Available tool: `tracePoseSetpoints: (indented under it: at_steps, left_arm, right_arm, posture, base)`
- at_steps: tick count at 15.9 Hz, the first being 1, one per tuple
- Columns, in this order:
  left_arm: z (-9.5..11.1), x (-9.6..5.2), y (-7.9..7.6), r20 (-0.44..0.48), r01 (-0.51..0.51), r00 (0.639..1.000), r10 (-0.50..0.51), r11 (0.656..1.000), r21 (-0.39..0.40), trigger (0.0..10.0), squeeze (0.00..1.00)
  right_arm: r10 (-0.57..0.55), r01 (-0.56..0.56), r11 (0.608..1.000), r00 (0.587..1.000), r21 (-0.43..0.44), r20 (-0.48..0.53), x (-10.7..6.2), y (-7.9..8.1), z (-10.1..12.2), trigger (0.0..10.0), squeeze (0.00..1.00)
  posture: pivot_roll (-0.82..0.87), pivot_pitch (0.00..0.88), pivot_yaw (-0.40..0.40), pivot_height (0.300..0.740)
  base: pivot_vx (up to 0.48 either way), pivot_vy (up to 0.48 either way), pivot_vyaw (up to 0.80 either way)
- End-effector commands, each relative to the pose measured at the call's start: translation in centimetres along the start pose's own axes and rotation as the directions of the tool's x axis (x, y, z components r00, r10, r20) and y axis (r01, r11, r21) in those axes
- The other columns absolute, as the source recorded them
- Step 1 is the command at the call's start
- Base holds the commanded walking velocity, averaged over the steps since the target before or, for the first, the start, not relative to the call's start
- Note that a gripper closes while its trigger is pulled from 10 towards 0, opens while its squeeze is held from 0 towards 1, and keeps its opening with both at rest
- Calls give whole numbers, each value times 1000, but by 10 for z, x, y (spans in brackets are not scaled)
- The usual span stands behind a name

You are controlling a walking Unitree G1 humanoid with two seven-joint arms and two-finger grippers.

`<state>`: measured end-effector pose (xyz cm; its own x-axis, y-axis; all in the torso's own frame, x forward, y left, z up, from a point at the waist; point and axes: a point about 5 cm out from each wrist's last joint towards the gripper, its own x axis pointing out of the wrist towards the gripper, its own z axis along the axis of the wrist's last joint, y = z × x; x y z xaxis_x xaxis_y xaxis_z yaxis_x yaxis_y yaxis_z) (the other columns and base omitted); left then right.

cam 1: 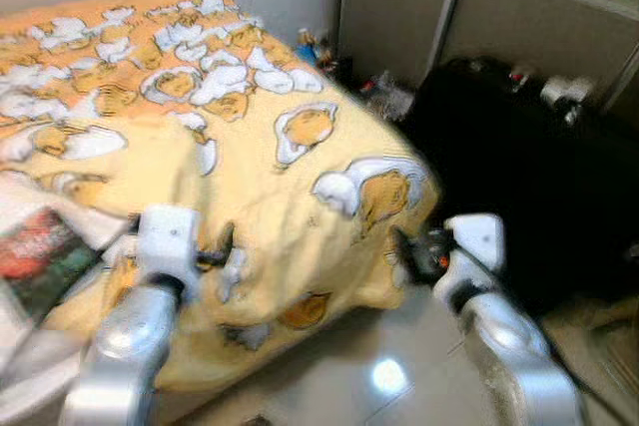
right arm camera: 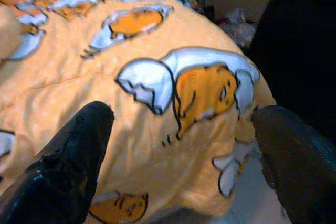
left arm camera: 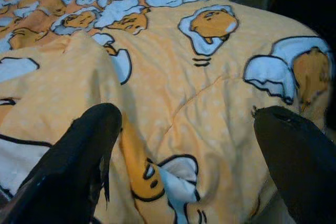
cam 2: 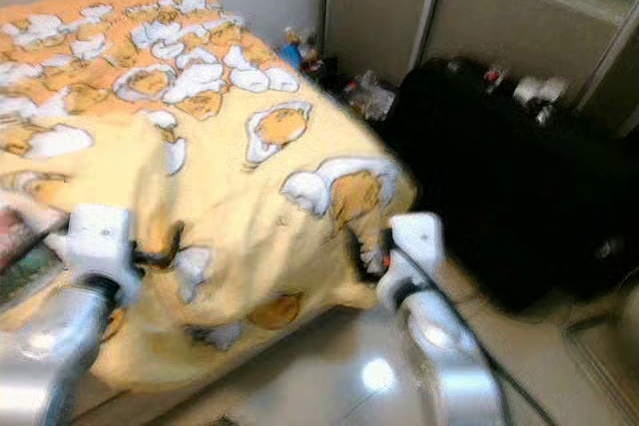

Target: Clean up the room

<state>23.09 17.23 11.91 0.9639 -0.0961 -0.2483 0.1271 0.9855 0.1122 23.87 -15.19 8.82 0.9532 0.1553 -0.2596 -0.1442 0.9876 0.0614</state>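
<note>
A yellow-orange blanket (cam 1: 260, 177) printed with white-and-yellow cartoon figures lies on the bed and hangs over its near corner. My left gripper (left arm camera: 184, 145) is open, its black fingers (left arm camera: 79, 156) spread just above a rumpled fold of the blanket near the bed's front edge. My right gripper (right arm camera: 178, 145) is open too, its fingers (right arm camera: 68, 156) either side of the blanket's drooping corner (right arm camera: 199, 93), close to the fabric but holding nothing. Both silver arms (cam 1: 130, 336) reach in from below.
A large black suitcase or bag (cam 1: 519, 177) stands right of the bed against grey sliding doors (cam 1: 419, 7). Small clutter (cam 1: 384, 92) lies on the floor by the wall. A dark red book or magazine (cam 1: 40, 256) lies beside the blanket on the left. Glossy tiled floor (cam 1: 389, 376) is below.
</note>
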Motion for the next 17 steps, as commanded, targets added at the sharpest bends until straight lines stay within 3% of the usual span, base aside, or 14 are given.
tracePoseSetpoints:
  at_steps: [1,3,17]
  left_arm:
    - [4,2,6,9,-12,1000,12,1000,16,10000,0]
    - [4,1,6,8,-15,1000,15,1000,16,10000,0]
    - [7,4,6,13,-6,1000,5,999,36,10000,0]
  right_arm:
    - [14,-14,1000,1000,10,12,2,4,4,10000,0]
    - [33,-33,999,999,-8,10,3,6,3,10000,0]
    - [34,-34,998,999,-45,1,9,2,4,10000,0]
  posture:
    - [58,0,17,740]
    - [65,0,10,740]
    - [65,0,8,740]
  base:
    - [0,341,0]
    - [0,343,0]
    - [0,332,638]
